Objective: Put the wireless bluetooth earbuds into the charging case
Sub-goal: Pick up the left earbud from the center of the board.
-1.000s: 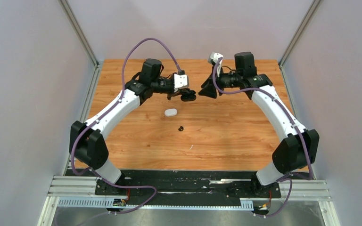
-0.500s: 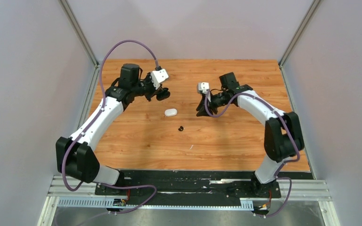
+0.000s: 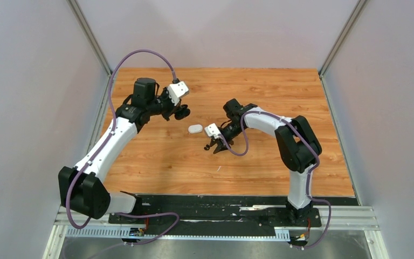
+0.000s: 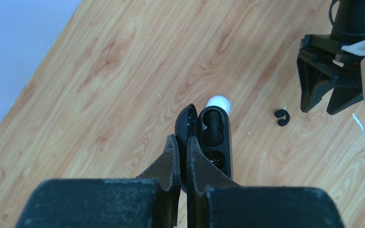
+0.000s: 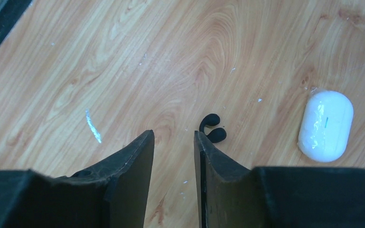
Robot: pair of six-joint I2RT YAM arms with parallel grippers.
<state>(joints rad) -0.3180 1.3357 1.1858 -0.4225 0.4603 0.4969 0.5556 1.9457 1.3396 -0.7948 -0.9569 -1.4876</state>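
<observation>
My left gripper [image 3: 183, 113] is shut on the lid of an open black charging case [image 4: 215, 137] and holds it above the table; its two sockets look empty. My right gripper [image 3: 214, 147] is open and low over the table. A small black clip-on earbud lies on the wood just beyond its right fingertip [image 5: 198, 137]; it also shows in the left wrist view [image 4: 281, 117]. A closed white case [image 3: 195, 129] lies between the arms, also visible in the right wrist view [image 5: 326, 124]. No white earbuds are in view.
The wooden table [image 3: 259, 162] is enclosed by grey walls at the left, right and back. Small white scuffs mark the wood [image 5: 93, 126]. The black base rail [image 3: 215, 208] runs along the near edge.
My left gripper has drawn back to the left with the black case. My right gripper has swung down and toward the near edge, from mid-air at the back to just beside the black earbud.
</observation>
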